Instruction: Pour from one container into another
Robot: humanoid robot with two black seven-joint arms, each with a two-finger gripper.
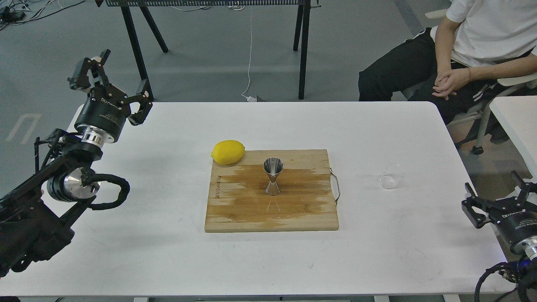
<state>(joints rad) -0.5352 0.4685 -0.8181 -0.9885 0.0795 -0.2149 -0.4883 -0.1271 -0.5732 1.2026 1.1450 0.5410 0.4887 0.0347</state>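
From the head view I see my left gripper [110,79] raised at the far left corner of the white table [168,235], its two fingers spread wide with nothing between them. My right gripper [495,195] sits low at the right edge of the table, fingers also spread apart and empty.

The clear glass cup [391,176] stands upright on the bare tabletop, to the left of my right gripper and a little beyond it, near but not touching. I cannot tell whether it holds any liquid.

The steel jigger [273,176] stands upright on the wooden cutting board [235,209], further left again of the right gripper, past the cup, and well to the right of my left gripper and nearer to me. The board's surface looks darker and wet around the jigger. A lemon [228,152] rests at the board's far left corner, between the jigger and my left gripper.

A seated person [470,54] is beyond the table's far right corner, hands clasped.
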